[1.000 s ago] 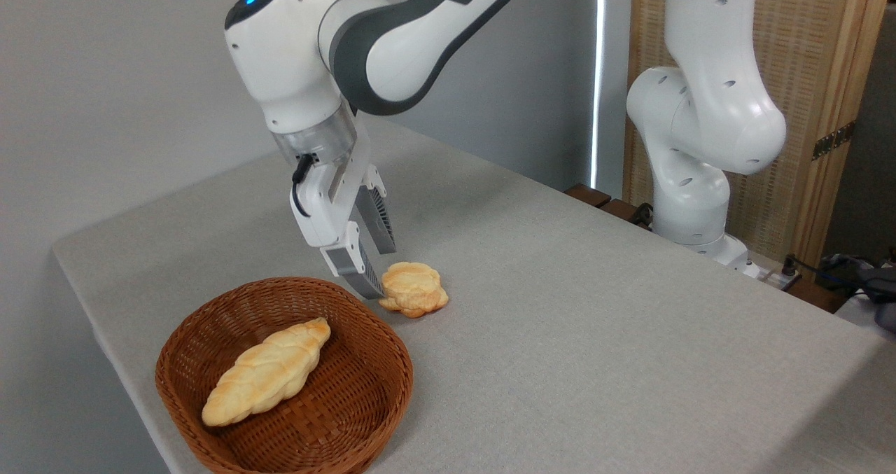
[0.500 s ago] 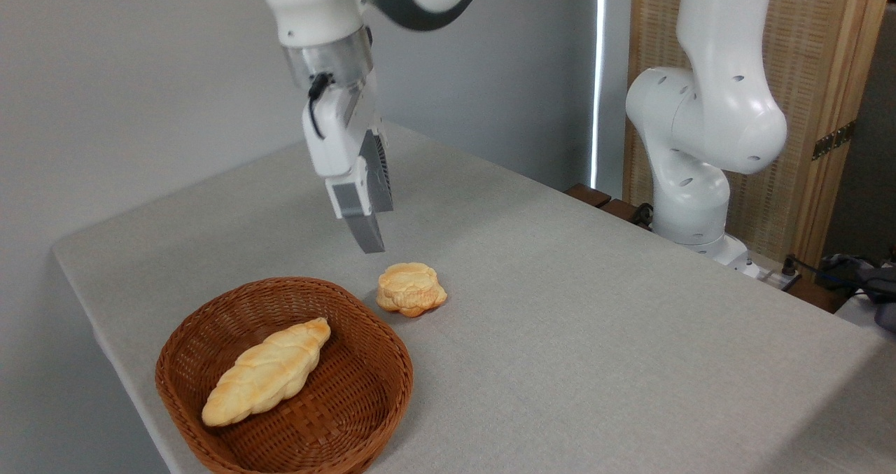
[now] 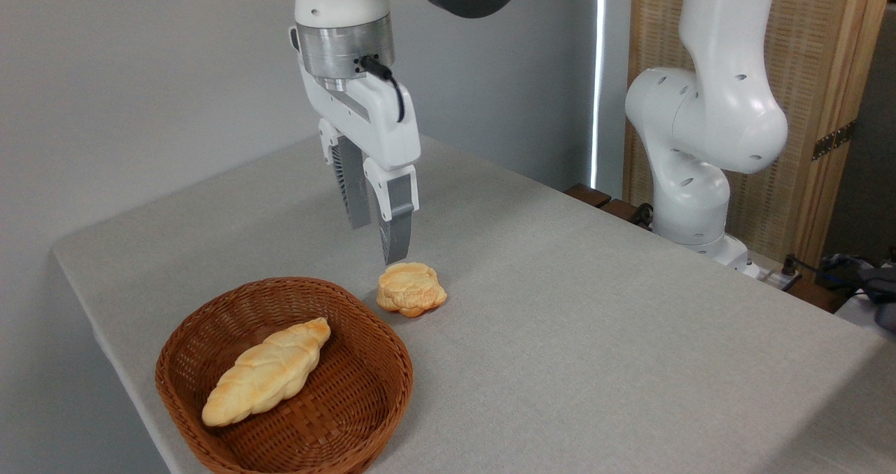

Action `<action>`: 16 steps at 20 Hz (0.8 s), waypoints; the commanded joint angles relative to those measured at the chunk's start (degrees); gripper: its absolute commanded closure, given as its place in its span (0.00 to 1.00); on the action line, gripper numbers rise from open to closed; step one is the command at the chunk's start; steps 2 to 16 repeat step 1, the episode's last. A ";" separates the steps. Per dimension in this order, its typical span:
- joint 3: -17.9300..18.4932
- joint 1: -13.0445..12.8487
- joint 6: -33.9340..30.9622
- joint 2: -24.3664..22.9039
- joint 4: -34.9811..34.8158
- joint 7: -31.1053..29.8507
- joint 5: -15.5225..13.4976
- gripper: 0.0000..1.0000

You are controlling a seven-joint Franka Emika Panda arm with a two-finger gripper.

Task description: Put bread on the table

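While I look over the table [image 3: 595, 334], I see the arm hanging above its far left part, and the basket [image 3: 283, 379] stands at the near left with the twisted loaf [image 3: 266, 372] inside. My gripper [image 3: 378, 239] points down, its fingers [image 3: 397, 232] wide apart and holding nothing. Below the fingertips, not touching them, the bread [image 3: 411, 289] lies flat on the table just beside the basket rim
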 commanded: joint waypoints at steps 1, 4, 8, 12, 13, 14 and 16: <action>0.72 0.04 1.14 0.43 0.81 -6.13 0.36 0.00; 0.72 0.04 1.14 0.43 0.81 -6.13 0.36 0.00; 0.72 0.04 1.14 0.43 0.81 -6.13 0.36 0.00; 0.72 0.04 1.14 0.43 0.81 -6.13 0.36 0.00; 0.72 0.04 1.14 0.43 0.81 -6.13 0.36 0.00; 0.72 0.04 1.14 0.43 0.81 -6.13 0.36 0.00; 0.72 0.04 1.14 0.43 0.81 -6.13 0.36 0.00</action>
